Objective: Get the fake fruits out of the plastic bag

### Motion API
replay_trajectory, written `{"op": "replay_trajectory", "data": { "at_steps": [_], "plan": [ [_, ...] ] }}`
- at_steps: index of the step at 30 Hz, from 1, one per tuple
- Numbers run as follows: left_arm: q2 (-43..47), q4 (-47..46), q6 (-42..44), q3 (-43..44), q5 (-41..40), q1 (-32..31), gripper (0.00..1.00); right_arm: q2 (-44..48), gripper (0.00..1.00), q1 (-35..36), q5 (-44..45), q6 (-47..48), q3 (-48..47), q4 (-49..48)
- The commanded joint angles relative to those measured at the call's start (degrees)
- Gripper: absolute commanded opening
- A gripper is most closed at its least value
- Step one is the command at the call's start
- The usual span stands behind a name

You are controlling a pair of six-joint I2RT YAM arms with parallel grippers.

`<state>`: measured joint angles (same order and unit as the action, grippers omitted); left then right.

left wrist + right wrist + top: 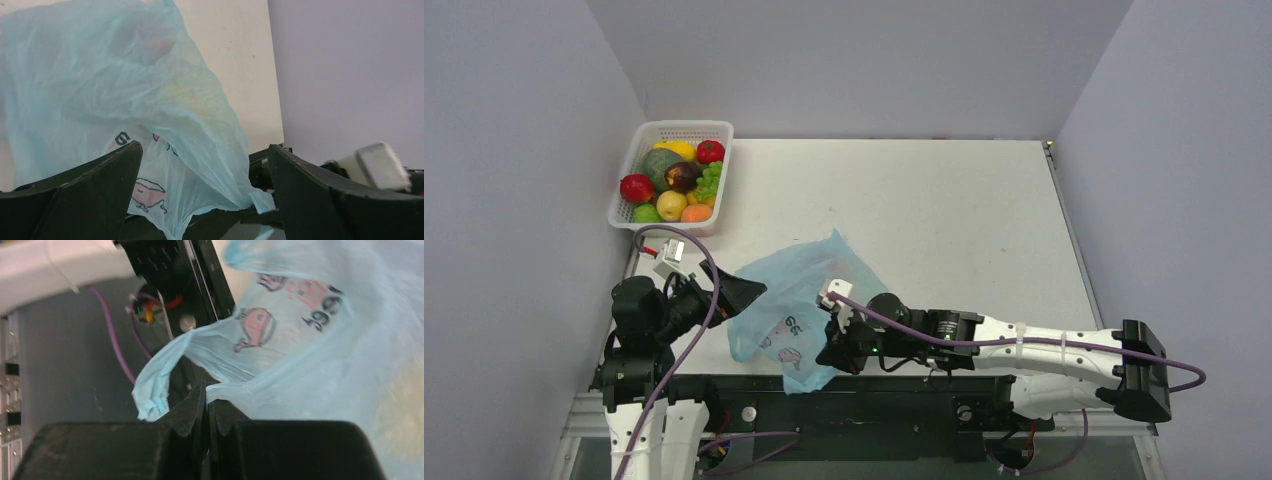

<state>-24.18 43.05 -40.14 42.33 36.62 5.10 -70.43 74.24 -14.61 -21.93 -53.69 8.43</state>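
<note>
Left gripper (752, 292) (204, 150): jaws spread wide, nothing gripped. The plastic bag (809, 290) (100, 75) (325, 355) stands directly ahead of it, and in the left wrist view a lower fold of the light-blue film hangs into the gap between the two fingers; whether it touches either finger cannot be told. Right gripper (832, 355) (207, 390): jaws pressed together, with a fold of the bag's edge pinched at their tips. The printed side, with pink figures and dark writing, lies just beyond those tips. The bag thus sits between the two grippers, rising to a peak on the side away from them. The fake fruits (195, 97) are inside the bag, ahead of the left gripper's fingers, seen only as a yellowish patch and a dull reddish patch through the film; their outlines cannot be made out. Well beyond the left gripper, a white lattice basket (639, 150) of assorted fruit stands at the far corner of the table (924, 200).
</note>
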Motion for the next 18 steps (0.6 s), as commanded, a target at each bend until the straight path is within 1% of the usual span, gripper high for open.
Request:
{"op": "replay_trajectory", "data": {
  "at_steps": [1,4,6,9,10,11,12,15,16,17,18],
  "plan": [
    [1.32,-4.10,-3.18,-0.17,4.19,-2.19,0.96,8.75,0.00,-0.57,2.78,-3.16,10.26,-1.86],
    [2.69,-3.87,-4.01,-0.66,5.19,-3.76,0.95,14.89,0.00,-1.88,7.67,-5.17,13.95,0.78],
    [3.77,-4.14,-5.03,-1.57,5.45,-4.36,0.95,18.45,0.00,-3.80,9.15,-6.50,16.34,1.28],
    [4.34,-3.86,-5.07,-2.95,5.68,-4.57,0.94,21.81,0.00,-8.00,9.00,-8.51,18.30,2.17],
    [4.33,-3.85,-4.92,-3.21,5.54,-4.62,0.94,22.51,0.01,-10.59,8.13,-8.84,18.26,2.50],
    [4.28,-3.87,-4.61,-3.72,5.01,-4.60,0.94,22.70,0.01,-11.78,7.55,-9.32,18.04,2.96],
    [4.12,-3.90,-4.30,-3.95,4.67,-6.27,0.94,22.75,0.01,-14.00,6.78,-9.51,17.47,3.24],
    [2.51,-3.90,-2.65,-4.53,1.95,-8.80,0.94,21.13,0.01,-17.38,5.72,-10.53,15.05,4.83],
    [2.01,-3.96,-2.09,-4.62,0.86,-10.64,0.94,20.64,0.01,-17.77,5.51,-10.82,13.47,5.19],
    [0.91,-4.12,-1.76,-4.69,-2.03,-11.96,0.93,19.64,0.01,-18.26,5.35,-11.44,12.75,5.81],
    [0.20,-4.42,-1.47,-4.79,-3.59,-15.32,0.93,19.16,0.01,-18.43,5.32,-11.71,11.42,6.03]
  ]
}}
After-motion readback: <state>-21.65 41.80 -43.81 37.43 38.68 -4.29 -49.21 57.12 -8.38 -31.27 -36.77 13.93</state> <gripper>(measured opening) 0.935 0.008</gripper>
